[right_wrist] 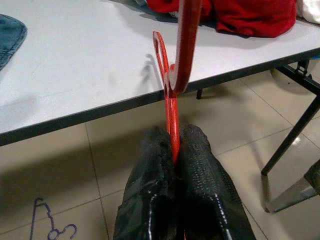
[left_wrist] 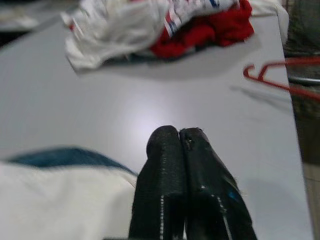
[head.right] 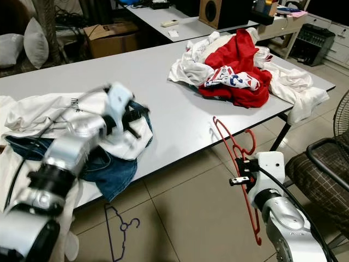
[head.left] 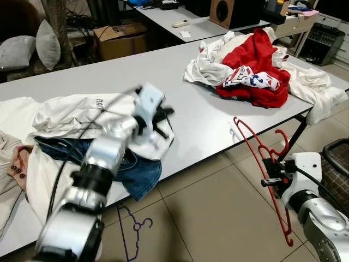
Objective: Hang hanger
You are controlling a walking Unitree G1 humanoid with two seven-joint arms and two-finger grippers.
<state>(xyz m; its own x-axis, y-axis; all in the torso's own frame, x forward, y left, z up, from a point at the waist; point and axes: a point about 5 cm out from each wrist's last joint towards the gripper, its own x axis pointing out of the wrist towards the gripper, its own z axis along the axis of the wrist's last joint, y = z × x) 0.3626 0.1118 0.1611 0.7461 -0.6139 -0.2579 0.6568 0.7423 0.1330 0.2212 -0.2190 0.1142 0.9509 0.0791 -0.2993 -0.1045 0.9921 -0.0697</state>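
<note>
Two grippers are at work over a long grey surface (head.left: 196, 103) that runs across the middle of the head views. The right gripper (right_wrist: 174, 150), at the lower right of the frame beside the surface's near edge, has its black fingers (right_wrist: 197, 155) clamped on the red hanger (head.left: 262, 164), which stands nearly upright off the floor with one end toward the surface. The left gripper (left_wrist: 179, 145), blurred in the head views at centre left, sits above a heap of white cloth (head.left: 76, 114) with blue jeans (head.left: 136, 169) under it; its fingers are pressed together with nothing between them. A second heap, red garment (head.left: 256, 60) mixed with white clothes (head.left: 207, 68), lies toward the upper right of the surface. A thin purple hanger (head.left: 133, 226) lies on the tiled floor (head.left: 218, 213) at the lower centre. A dark chair (head.right: 322, 169) stands at the right edge, and a cardboard box (head.left: 120, 38) sits in the upper left background.
</note>
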